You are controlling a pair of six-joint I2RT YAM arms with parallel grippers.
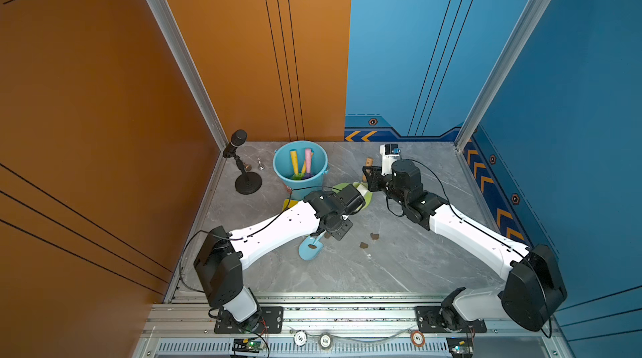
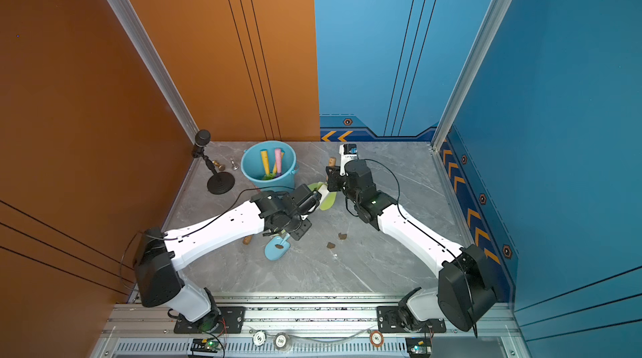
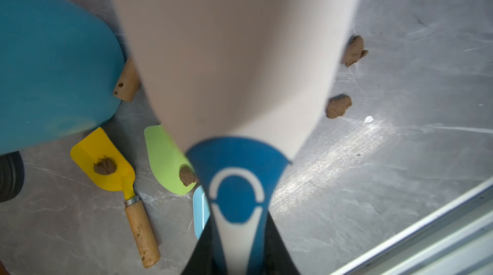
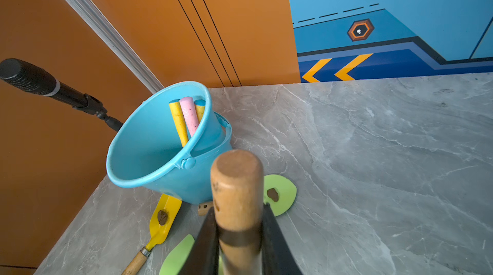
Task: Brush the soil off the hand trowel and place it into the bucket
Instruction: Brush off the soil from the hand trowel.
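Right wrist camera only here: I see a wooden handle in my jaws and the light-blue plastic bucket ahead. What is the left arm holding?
Observer: The left gripper has its jaws closed on a white flaring tool with a blue patch at its grip end.
Operator: Anything dirty that I can't see from here?
Observer: Yes. A light-blue trowel blade lies on the grey marble-look table near the left arm, with one brown soil lump on it.
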